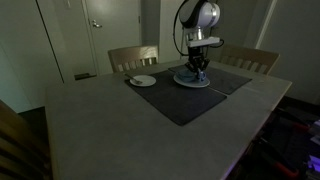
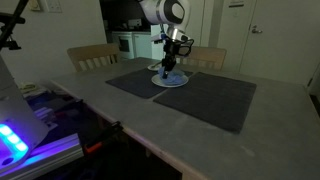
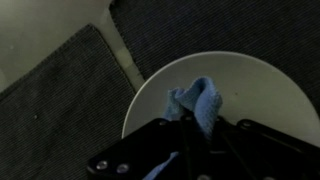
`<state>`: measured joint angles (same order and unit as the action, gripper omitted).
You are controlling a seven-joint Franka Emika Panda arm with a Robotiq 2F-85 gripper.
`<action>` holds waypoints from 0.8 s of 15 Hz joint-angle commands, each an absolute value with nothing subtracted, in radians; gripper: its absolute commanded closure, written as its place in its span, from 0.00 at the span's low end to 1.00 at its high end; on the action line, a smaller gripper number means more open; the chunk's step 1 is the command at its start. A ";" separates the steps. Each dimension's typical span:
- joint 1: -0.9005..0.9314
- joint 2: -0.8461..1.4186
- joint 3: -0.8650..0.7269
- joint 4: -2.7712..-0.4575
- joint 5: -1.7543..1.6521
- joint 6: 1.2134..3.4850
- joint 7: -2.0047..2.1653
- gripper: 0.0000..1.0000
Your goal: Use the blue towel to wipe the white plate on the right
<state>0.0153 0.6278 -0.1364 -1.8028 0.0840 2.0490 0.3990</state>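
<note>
A white plate [image 1: 192, 80] lies on a dark placemat [image 1: 190, 100] at the far side of the table; it also shows in an exterior view [image 2: 170, 81] and fills part of the wrist view [image 3: 250, 85]. My gripper [image 1: 198, 70] [image 2: 170, 68] is low over this plate and shut on the blue towel [image 3: 200, 103], which bunches between the fingers [image 3: 198, 135] and rests on the plate's surface. The towel shows under the gripper in both exterior views [image 1: 195, 76] [image 2: 171, 76].
A second white plate [image 1: 142, 80] lies on the other end of the mat. A second dark placemat [image 2: 140, 78] lies beside the first. Wooden chairs [image 1: 133, 57] [image 1: 248, 60] stand behind the table. A lit device [image 2: 20, 140] sits near the table's edge.
</note>
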 commanded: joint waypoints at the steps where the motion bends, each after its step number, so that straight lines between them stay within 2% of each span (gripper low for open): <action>1: 0.019 0.578 -0.108 -1.829 0.087 1.921 0.387 0.98; 4: 0.020 0.565 -0.074 -1.829 0.112 1.858 0.367 0.98; 12: 0.014 0.583 -0.059 -1.842 0.131 2.139 0.359 0.98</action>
